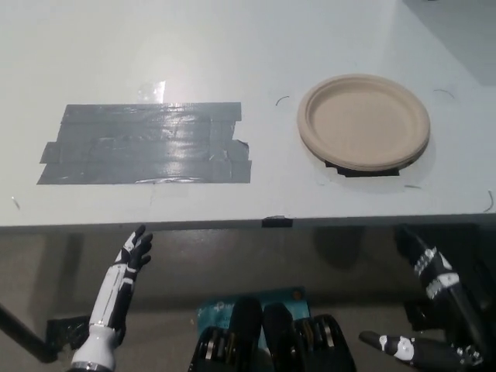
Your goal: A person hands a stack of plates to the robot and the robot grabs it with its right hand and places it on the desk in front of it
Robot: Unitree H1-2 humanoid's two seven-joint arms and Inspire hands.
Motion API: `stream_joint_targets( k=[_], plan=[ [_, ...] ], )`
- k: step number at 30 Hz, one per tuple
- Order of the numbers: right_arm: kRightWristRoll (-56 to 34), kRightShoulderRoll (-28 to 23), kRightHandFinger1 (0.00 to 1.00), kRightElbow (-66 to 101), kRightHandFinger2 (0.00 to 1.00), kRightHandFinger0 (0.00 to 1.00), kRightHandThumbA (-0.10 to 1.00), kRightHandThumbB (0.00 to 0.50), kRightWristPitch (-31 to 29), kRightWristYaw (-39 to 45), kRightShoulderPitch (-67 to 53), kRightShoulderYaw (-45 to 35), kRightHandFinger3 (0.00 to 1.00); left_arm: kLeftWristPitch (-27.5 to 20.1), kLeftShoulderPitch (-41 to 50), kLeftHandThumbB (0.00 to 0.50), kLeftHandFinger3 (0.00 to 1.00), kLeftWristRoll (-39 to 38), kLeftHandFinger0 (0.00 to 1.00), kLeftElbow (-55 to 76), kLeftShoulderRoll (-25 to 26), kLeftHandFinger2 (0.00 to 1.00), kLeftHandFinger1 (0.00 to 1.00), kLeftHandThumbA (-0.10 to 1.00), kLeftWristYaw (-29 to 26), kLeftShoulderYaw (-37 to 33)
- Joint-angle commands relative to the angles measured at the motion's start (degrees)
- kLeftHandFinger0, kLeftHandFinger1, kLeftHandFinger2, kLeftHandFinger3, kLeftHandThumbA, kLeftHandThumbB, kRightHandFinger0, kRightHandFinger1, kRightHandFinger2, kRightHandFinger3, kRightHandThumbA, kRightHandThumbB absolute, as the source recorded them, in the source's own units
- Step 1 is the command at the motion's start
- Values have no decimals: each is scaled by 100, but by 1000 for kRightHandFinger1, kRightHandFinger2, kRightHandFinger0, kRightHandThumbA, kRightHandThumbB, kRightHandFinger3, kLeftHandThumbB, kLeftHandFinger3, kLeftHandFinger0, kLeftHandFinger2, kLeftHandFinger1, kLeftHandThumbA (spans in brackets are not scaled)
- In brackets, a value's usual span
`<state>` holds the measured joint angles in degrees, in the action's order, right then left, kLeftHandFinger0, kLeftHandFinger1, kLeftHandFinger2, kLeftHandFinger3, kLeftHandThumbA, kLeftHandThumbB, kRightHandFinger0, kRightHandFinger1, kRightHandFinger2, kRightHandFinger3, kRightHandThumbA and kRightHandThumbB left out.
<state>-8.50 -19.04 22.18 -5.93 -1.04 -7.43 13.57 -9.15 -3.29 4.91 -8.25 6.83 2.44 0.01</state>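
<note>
A stack of tan paper plates (363, 122) lies flat on the white desk (232, 46) at its right side, over a dark tape mark. Nothing touches the stack. My black right hand (425, 310) is in front of the desk's front edge at the lower right, open, fingers spread, holding nothing. My white left hand (128, 260) rests low at the lower left, below the desk edge, open with its fingers apart.
A large patch of grey tape strips (147, 143) covers the desk's left middle. A small black tape tab (277, 222) sits on the front edge. A teal object (225, 306) lies on the floor under the desk.
</note>
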Motion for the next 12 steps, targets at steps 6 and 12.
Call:
stream_joint_targets(
  k=[6,12],
  plan=[
    [-789,759,1000,-1201,1000,1000,1000,422,-468,420,60,-585,1000,-355,204,211,1000,-140,1000,282,67,1000,1000,1000,186,-83],
    [-715,766,1000,-1231,1000,1000,1000,377,-448,528,41,-712,1000,-398,252,222,1000,-157,1000,269,68,1000,1000,1000,200,-87]
  ],
)
